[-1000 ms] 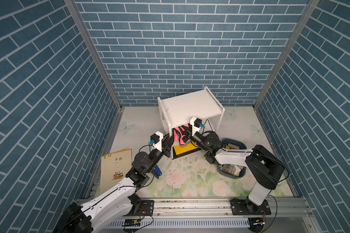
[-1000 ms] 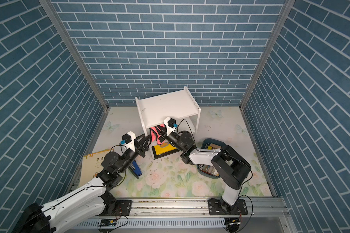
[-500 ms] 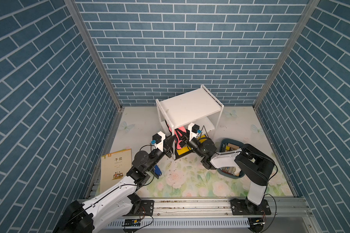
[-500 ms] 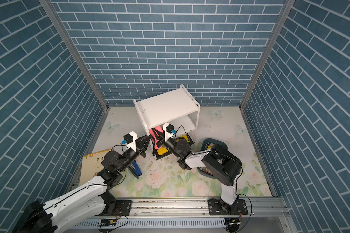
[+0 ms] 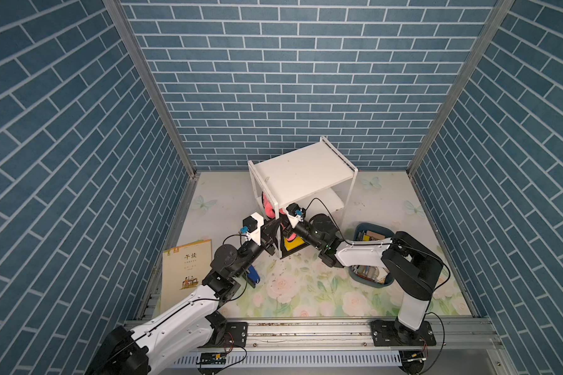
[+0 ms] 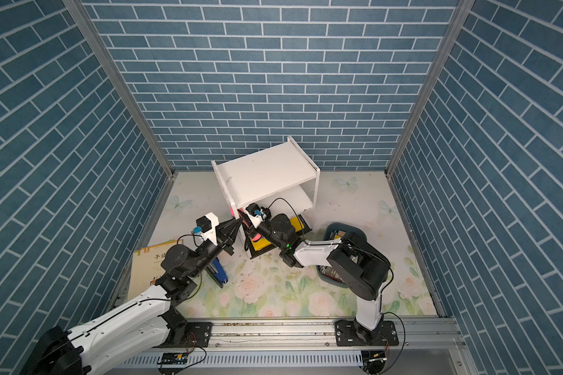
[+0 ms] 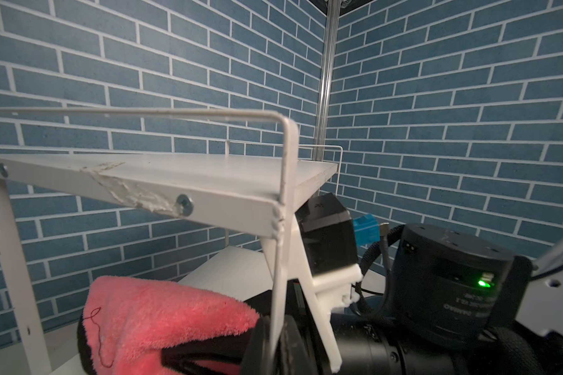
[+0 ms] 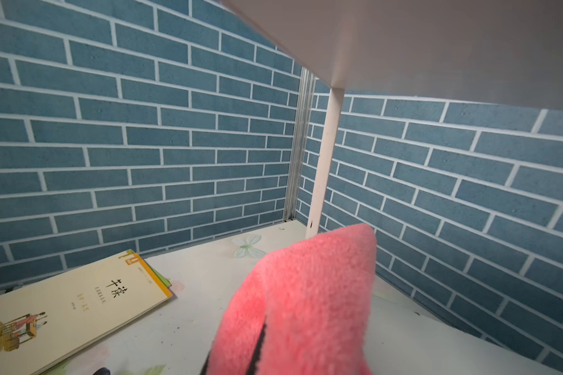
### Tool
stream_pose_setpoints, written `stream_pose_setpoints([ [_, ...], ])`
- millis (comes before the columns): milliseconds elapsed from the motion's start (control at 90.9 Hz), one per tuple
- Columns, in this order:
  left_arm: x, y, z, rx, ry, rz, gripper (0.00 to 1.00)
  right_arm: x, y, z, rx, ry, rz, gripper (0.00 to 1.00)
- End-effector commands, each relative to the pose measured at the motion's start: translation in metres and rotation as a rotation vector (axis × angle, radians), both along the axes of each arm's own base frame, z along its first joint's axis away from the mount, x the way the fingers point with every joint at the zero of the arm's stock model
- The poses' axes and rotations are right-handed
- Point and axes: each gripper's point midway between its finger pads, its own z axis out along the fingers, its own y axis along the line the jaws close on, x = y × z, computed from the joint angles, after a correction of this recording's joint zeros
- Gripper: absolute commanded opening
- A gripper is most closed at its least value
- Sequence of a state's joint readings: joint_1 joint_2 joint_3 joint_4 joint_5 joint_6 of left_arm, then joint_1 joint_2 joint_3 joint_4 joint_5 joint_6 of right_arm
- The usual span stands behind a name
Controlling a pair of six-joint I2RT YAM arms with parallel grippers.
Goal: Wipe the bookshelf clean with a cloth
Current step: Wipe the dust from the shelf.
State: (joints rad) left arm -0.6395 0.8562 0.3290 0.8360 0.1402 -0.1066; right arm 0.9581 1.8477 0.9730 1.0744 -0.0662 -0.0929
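Observation:
The white bookshelf (image 5: 301, 168) (image 6: 264, 172) stands mid-table, turned at an angle. My left gripper (image 5: 275, 227) (image 7: 275, 344) is shut on the slim white frame rod at its front left corner. The coral-pink cloth (image 5: 268, 209) (image 7: 163, 311) (image 8: 306, 292) sits under the top board, inside the lower tier. My right gripper (image 5: 283, 224) is shut on the cloth and reaches in from the front. The cloth hides its fingers in the right wrist view. A shelf post (image 8: 325, 156) stands just beyond the cloth.
A yellow book (image 5: 186, 269) (image 8: 72, 302) lies flat at the left, with a blue stapler (image 5: 252, 276) under my left arm. A dark bin (image 5: 371, 256) of small items sits under my right arm. A yellow item (image 5: 293, 248) lies on the shelf's black base. Brick walls enclose the table.
The left gripper has closed on the shelf's front frame rod. The right gripper has carried the cloth leftward, deeper under the top board. The shelf has swung slightly.

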Motion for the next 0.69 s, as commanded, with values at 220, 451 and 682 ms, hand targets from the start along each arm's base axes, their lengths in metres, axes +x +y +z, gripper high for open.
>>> stream_pose_setpoints([
  [220,-0.013,0.002,0.022,-0.085,-0.036,-0.043,0.0,0.027,-0.01,-0.087,-0.345,0.154,-0.147,0.0],
  [451,-0.013,0.004,0.02,-0.087,-0.035,-0.035,0.0,0.032,-0.049,-0.114,-0.543,0.155,-0.266,0.0],
  [682,-0.011,0.006,0.017,-0.084,-0.027,-0.019,0.0,0.04,-0.102,-0.113,-0.588,0.174,-0.368,0.0],
])
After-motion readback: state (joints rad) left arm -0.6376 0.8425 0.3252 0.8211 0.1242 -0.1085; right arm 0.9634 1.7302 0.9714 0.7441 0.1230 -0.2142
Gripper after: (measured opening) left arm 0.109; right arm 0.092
